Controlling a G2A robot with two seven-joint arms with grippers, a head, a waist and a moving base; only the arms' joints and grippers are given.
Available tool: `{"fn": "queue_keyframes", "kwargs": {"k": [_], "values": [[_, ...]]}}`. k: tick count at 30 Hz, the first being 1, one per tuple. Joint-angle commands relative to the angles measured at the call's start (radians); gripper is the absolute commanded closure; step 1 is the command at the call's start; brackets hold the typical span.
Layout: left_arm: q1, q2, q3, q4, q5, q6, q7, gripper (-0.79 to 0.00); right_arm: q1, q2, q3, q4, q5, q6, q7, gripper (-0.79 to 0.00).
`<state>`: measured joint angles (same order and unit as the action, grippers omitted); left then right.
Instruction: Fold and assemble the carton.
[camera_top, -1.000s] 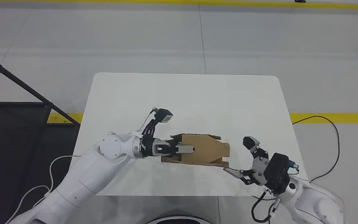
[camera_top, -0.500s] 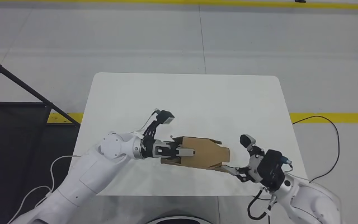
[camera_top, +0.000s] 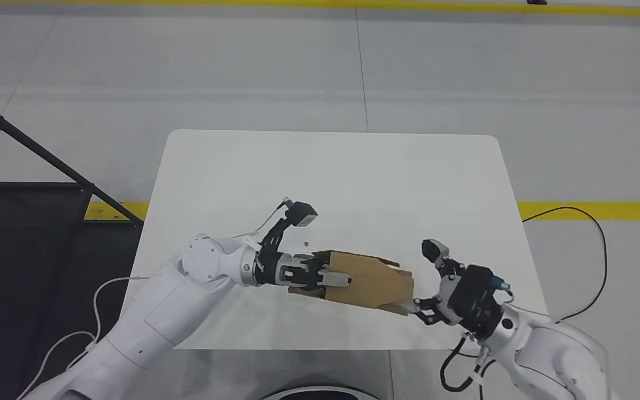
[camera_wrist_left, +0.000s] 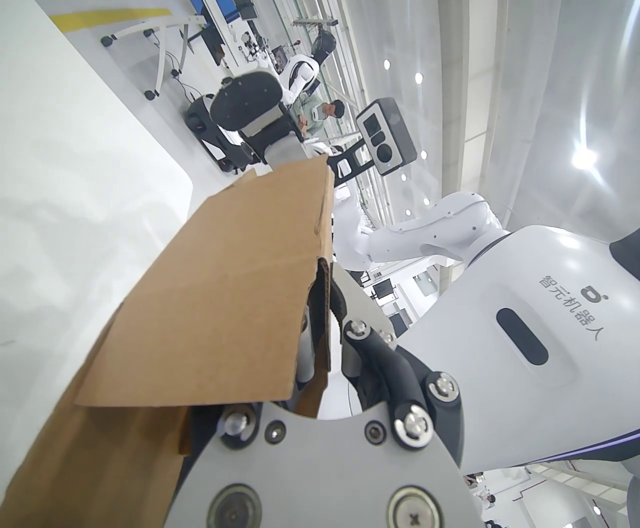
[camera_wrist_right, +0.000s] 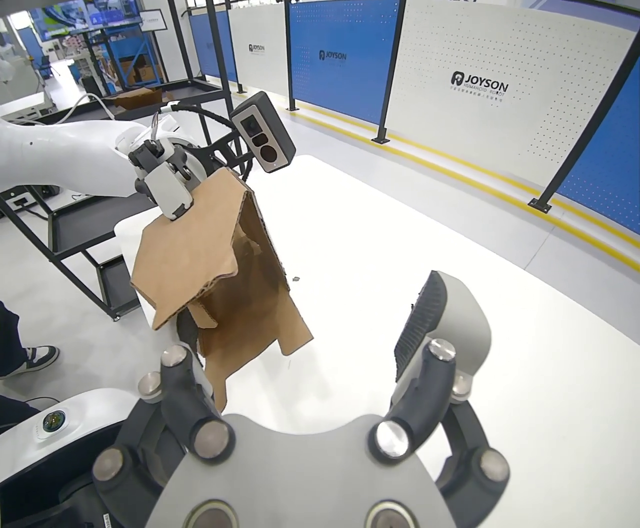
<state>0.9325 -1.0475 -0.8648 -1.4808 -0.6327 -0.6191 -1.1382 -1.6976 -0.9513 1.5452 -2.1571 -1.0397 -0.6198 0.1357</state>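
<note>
Brown corrugated-cardboard carton (camera_top: 365, 280), clamped at one end by the left gripper (camera_top: 312, 272) above the white table (camera_top: 400, 180), as the right gripper (camera_top: 422, 280) has moved in, jaws spread, apparently to fold its free end.

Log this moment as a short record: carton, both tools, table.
carton: brown, partly opened, end flaps loose, tilted
left tool: shut on one end of the carton
right tool: open, at the carton's other end, one finger behind a flap
table: white, carton over its near edge
</note>
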Motion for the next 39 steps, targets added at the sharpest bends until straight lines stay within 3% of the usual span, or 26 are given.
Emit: {"fn": "queue_keyframes", "kwargs": {"k": [1,24,31,33,39], "values": [[0.0,-0.002,-0.001,0.0,0.001,0.002,-0.005,0.0,0.004,0.0,-0.005,-0.001,-0.009,-0.005,0.005,-0.785],[0.014,-0.017,-0.027,0.008,0.005,0.01,-0.029,0.0,-0.003,-0.003,-0.032,-0.036,-0.172,-0.046,-0.063,-0.785],[0.017,-0.022,-0.033,0.011,0.005,0.014,-0.037,0.0,-0.013,-0.004,-0.037,-0.048,-0.211,-0.033,-0.074,-0.653],[0.017,-0.023,-0.034,0.012,0.005,0.018,-0.04,0.0,-0.016,-0.005,-0.038,-0.052,-0.221,-0.02,-0.075,-0.557],[0.018,-0.027,-0.039,0.013,0.007,0.023,-0.047,0.0,-0.02,-0.006,-0.033,-0.055,-0.23,-0.02,-0.075,-0.585]]}}
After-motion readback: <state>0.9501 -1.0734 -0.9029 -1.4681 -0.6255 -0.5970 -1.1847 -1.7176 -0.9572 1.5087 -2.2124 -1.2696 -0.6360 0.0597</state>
